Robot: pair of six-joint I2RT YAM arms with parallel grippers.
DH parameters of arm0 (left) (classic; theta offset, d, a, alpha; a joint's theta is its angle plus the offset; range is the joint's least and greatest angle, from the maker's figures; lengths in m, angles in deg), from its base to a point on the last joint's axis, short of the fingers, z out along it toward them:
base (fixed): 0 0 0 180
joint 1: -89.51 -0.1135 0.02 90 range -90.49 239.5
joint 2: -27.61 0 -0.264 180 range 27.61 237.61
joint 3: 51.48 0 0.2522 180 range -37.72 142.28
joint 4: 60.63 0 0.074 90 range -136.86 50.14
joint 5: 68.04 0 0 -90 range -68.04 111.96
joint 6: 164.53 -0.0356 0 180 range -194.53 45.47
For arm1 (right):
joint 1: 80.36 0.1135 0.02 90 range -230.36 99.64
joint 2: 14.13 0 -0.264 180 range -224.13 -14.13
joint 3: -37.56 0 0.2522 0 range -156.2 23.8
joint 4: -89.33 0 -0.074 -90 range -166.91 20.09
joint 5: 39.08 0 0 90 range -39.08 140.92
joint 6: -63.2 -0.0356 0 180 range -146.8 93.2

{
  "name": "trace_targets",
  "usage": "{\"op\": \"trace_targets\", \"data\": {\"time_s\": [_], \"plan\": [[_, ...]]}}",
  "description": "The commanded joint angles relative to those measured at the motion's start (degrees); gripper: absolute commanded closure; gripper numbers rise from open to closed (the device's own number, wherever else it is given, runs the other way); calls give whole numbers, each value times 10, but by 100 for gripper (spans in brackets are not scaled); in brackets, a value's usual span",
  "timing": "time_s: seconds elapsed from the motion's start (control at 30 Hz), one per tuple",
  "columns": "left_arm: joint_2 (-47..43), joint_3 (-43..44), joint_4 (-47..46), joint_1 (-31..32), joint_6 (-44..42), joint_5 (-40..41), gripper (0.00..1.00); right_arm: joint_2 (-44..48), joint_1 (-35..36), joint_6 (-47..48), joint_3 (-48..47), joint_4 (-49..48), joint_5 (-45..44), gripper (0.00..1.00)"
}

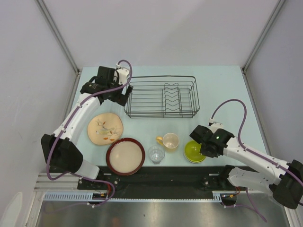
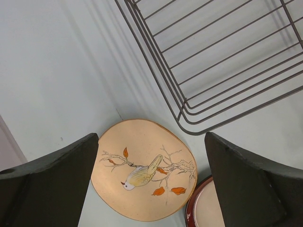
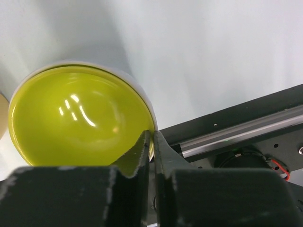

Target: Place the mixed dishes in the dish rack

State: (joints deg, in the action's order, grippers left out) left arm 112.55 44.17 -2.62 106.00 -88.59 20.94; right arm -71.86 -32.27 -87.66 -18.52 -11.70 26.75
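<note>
Top view: the dish rack (image 1: 162, 97) stands at 12 o'clock of the pale yellow mug (image 1: 170, 141). The beige floral-patterned plate (image 1: 105, 128), dark-red-rimmed cream dish (image 1: 125, 156) and clear glass (image 1: 156, 154) lie toward its 7 o'clock. The left arm reaches to the rack's 9 o'clock end, and the right arm bends low over the lime green bowl (image 1: 194, 151).

Left wrist: the left gripper (image 2: 151, 137) gapes wide above the plate (rack corner at 1 o'clock).

Right wrist: the right gripper (image 3: 151, 142) pinches the bowl's rim between 3 and 4 o'clock, with the small pale saucer (image 3: 135, 82) beneath.

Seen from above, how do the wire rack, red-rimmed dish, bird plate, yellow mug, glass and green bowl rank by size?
1. Wire rack
2. Red-rimmed dish and bird plate, too alike to split
3. Yellow mug
4. Glass
Green bowl: partly hidden under the right fingers, but ranks between 2 and 3.
</note>
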Motion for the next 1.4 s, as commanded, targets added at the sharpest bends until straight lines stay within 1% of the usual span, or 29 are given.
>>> {"op": "trace_targets", "data": {"time_s": [0.0, 0.07, 0.27, 0.4, 0.63, 0.77, 0.93, 1.0, 1.07, 1.1, 1.13, 1.17, 1.2, 1.3, 1.37], "plan": [[-27, -9, -17, 0, -7, 4, 0, 2, -5, -7, -2, -25, -8, 96], [-29, -14, -21, 0, -8, 5, 0, 2, -6, -5, -2, -27, -8, 100], [-28, -16, -22, 0, -10, 2, 0, 15, -10, 2, -9, -23, -9, 100], [-25, -12, -25, 0, -6, -4, 0, 37, -10, 7, -32, -16, -13, 100], [-8, 32, -14, 19, -4, -3, 0, 70, -7, 43, -82, -36, -24, 100], [-1, 60, -5, 36, 2, -6, 0, 66, -7, 58, -102, -35, -31, 100], [6, 80, 7, 56, 6, -10, 0, 61, -6, 61, -103, -36, -35, 100], [6, 79, 4, 63, 5, 0, 0, 58, -7, 60, -102, -27, -38, 100], [6, 78, 3, 67, 4, 1, 0, 47, -6, 51, -102, 4, -50, 100], [7, 78, 4, 67, 4, 1, 0, 42, -5, 35, -103, 17, -56, 99], [6, 78, 3, 68, 4, 0, 0, 35, -5, 29, -103, 43, -62, 90], [7, 77, 2, 68, 4, -1, 0, 27, -5, 21, -103, 53, -69, 72], [6, 75, 2, 68, 5, 0, 0, 13, -3, 13, -102, 61, -72, 48], [6, 71, 0, 69, 6, 0, 0, -7, 3, -6, -102, 69, -70, 40], [5, 69, 0, 69, 4, 1, 0, -13, 9, -21, -103, 69, -75, 41]]}}
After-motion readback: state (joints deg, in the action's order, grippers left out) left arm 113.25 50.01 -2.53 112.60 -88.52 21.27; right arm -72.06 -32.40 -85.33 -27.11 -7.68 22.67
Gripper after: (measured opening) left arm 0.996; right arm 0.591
